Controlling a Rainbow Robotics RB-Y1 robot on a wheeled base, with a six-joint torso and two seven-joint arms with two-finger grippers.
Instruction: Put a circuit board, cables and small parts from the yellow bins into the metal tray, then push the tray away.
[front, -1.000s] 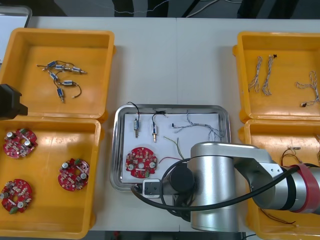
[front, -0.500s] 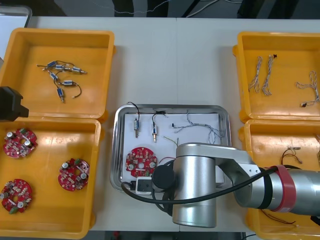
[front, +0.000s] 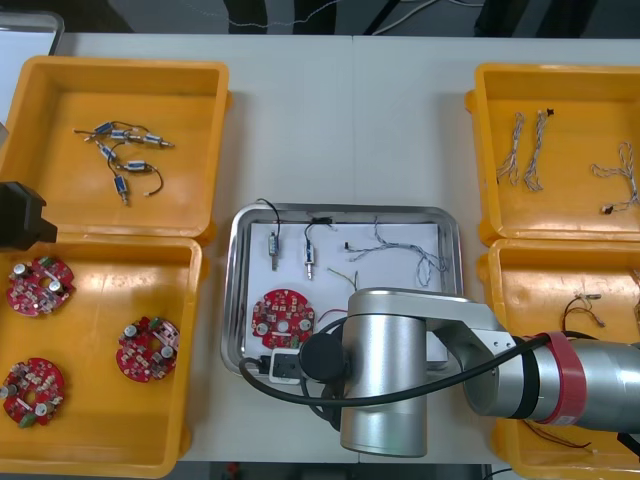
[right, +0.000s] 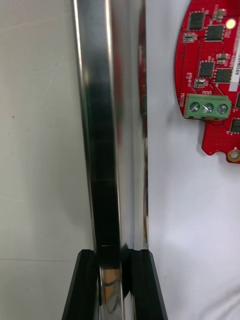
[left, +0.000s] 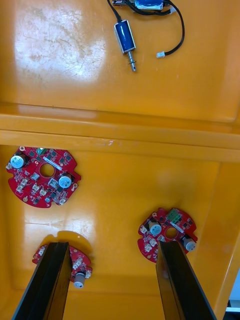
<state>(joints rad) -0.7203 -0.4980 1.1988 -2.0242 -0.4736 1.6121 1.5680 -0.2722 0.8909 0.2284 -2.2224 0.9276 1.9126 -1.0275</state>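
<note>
Tray (front: 340, 214) edging away from the robot, right gripper (right: 114, 260) clamped on its near rim.
Compared with a second ago, the tray sits a little farther up the table, and the right arm (front: 400, 380) has come forward and leftward behind it. Everything asked for looks loaded, so I judge this to be the final push, only just begun. In the right wrist view the black fingers stand narrow, one on each side of the shiny rim, pinching it. The left gripper (left: 114, 247) hangs wide and empty over the near left yellow bin (front: 100, 250). Inside the tray ride the circuit board (front: 282, 319), the blue and white cable (front: 400, 250), the red and yellow cable (front: 345, 278) and two small metal parts (front: 273, 246). From above, the arm hides the tray's near right corner, the clamp itself and the rest of the red and yellow cable.
</note>
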